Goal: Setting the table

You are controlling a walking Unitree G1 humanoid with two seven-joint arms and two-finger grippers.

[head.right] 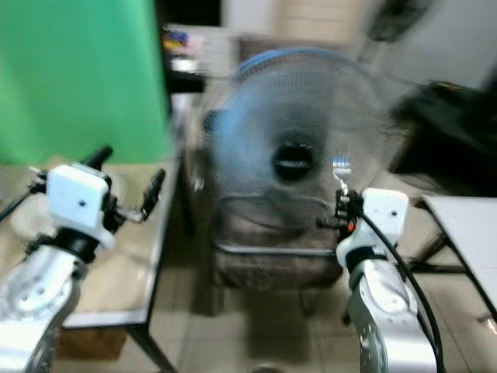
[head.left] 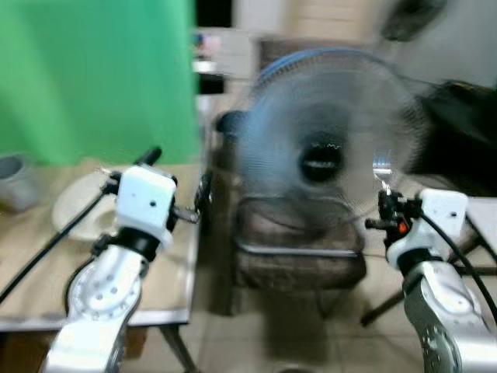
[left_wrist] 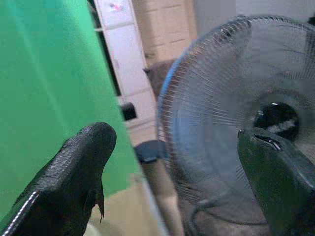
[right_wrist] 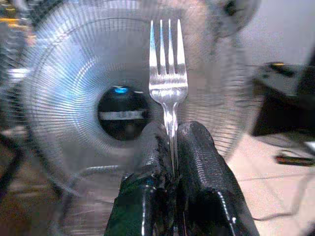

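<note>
Two black fingers (right_wrist: 147, 187) of the right gripper (right_wrist: 172, 147) are pressed tight together on a silver fork (right_wrist: 169, 73). They pinch its thin handle, and the fork stands straight up out of them with its prongs on top. Just past the fork is a big round fan (head.left: 326, 148) with a wire cage and a dark middle. It rests on a dark seat (head.left: 299, 256) under it.

Over on the other side, the left gripper (head.left: 178, 183) is held up with its fingers spread wide apart and nothing between them. Below it is a tan table (head.left: 31, 272) with a white plate (head.left: 78, 203) near it. A grey cup (head.left: 14, 180) sits farther off at the table's edge. A green wall (head.left: 93, 78) is behind the table.
</note>
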